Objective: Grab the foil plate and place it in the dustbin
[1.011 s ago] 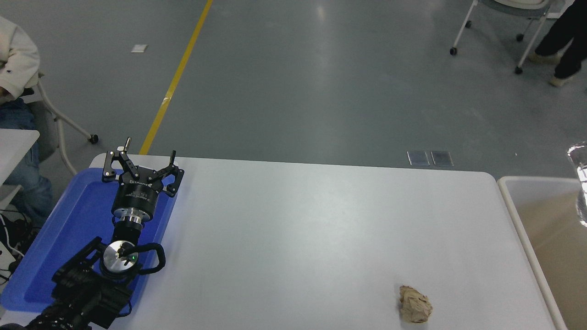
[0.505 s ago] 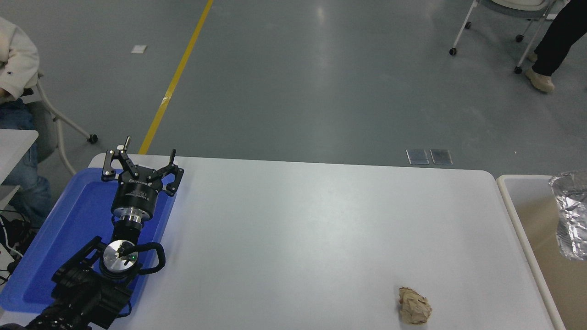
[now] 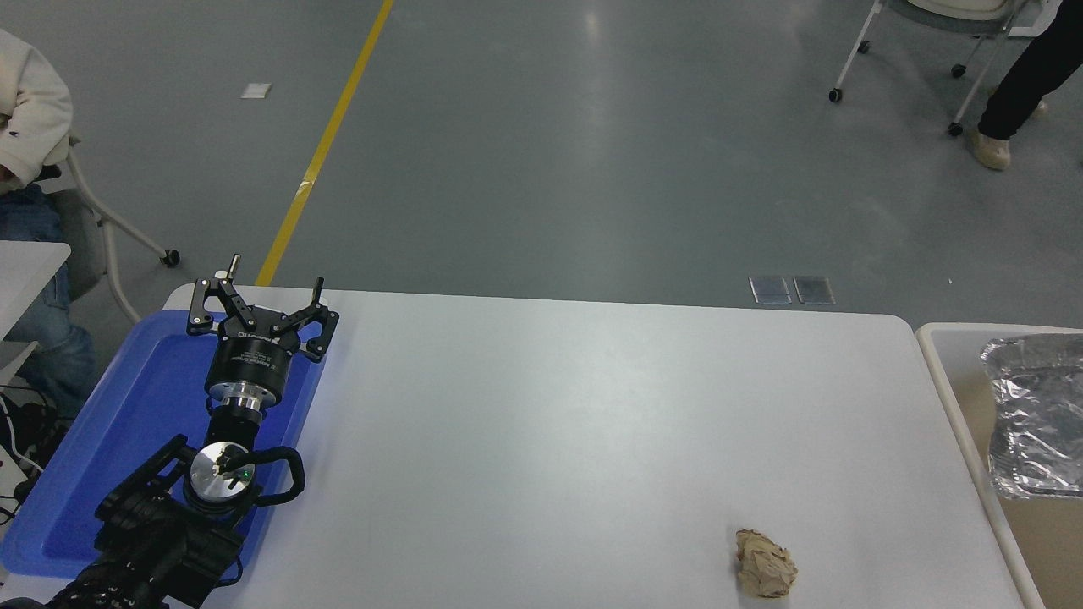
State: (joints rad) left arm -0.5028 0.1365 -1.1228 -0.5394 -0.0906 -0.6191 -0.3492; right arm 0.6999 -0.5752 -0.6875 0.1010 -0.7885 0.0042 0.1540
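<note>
The foil plate (image 3: pixel 1036 414), shiny crinkled silver, is over the dustbin (image 3: pixel 948 397) at the right edge of the picture, partly cut off by the frame. The dustbin has a thick off-white rim and a tan interior. My left gripper (image 3: pixel 258 296) is open and empty, parked over the blue tray at the lower left. My right arm and gripper are out of view.
A shallow blue tray (image 3: pixel 110 440) lies at the table's left end under my left arm. A crumpled brown paper ball (image 3: pixel 766 562) sits near the front right of the white table (image 3: pixel 550 423). A seated person is at far left; another person's legs are at top right.
The foil plate has moved left and down from the right edge of the picture and is now over the dustbin. The person at top right has stepped. The left arm has not moved.
</note>
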